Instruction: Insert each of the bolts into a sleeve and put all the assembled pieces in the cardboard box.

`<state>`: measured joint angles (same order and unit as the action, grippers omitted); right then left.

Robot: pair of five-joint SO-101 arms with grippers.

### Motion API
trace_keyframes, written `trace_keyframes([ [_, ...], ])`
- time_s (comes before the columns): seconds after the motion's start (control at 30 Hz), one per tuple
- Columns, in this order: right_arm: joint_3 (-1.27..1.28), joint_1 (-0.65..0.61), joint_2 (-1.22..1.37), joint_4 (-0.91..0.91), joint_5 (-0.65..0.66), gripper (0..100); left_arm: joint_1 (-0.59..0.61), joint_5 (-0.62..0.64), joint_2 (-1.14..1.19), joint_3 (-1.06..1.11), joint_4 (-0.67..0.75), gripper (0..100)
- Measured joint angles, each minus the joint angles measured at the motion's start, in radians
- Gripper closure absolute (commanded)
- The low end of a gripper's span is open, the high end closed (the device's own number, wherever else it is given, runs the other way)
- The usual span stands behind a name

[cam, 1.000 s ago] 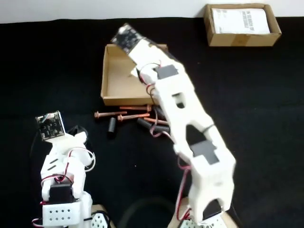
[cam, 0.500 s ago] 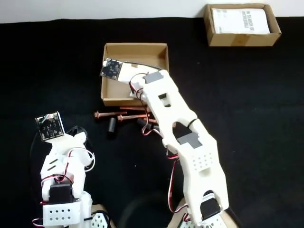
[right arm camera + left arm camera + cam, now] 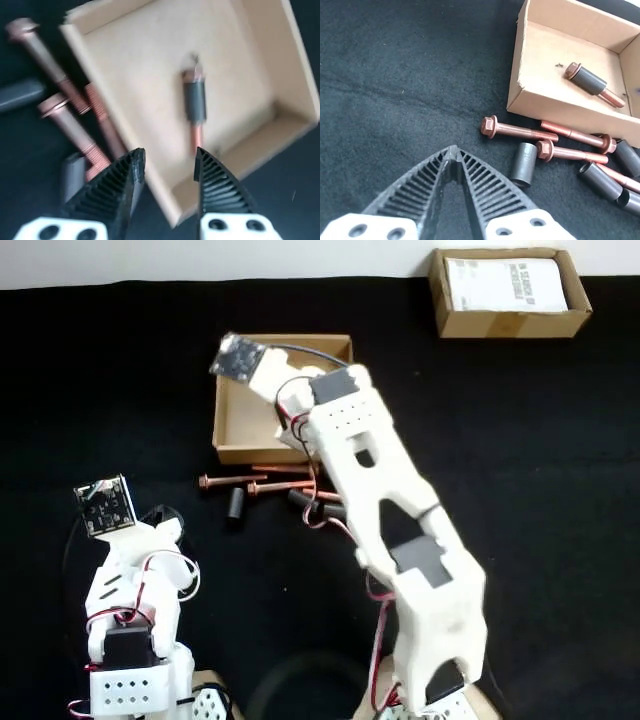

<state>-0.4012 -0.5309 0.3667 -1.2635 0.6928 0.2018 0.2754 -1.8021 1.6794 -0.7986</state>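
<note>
The cardboard box (image 3: pixel 245 430) sits at the table's middle back. One assembled piece, a copper bolt in a dark sleeve (image 3: pixel 194 107), lies inside it (image 3: pixel 592 84). My right gripper (image 3: pixel 167 155) hangs open and empty above the box's front wall (image 3: pixel 150 165). Its white arm (image 3: pixel 370 490) stretches over the box. In front of the box lie loose copper bolts (image 3: pixel 517 131) (image 3: pixel 235 480) and dark sleeves (image 3: pixel 524 164) (image 3: pixel 236 504). My left gripper (image 3: pixel 452 150) is shut on nothing, low over the black cloth, short of the bolts and off to their left.
A second cardboard box (image 3: pixel 575 320) holding a white sheet stands at the back right. Black cloth (image 3: pixel 540 490) covers the table. The left arm (image 3: pixel 130 600) stands folded at the front left.
The right arm's wrist swung down toward the box's left part, then rose back a little over it. The left arm has not moved.
</note>
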Motion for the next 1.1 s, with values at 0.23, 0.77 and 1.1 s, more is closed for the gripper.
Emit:
trace_keyframes([
  [0.23,-0.002,-0.075,-0.175,-0.431,-0.218,86.0,0.0,0.0,0.0,0.0,-0.005,99],
  [0.77,0.595,-0.051,-0.379,-0.255,-0.267,86.0,0.0,0.0,0.0,0.0,-0.006,99],
  [1.1,0.657,0.009,-0.284,0.015,-0.097,86.0,0.0,0.0,0.0,0.0,-0.006,99],
])
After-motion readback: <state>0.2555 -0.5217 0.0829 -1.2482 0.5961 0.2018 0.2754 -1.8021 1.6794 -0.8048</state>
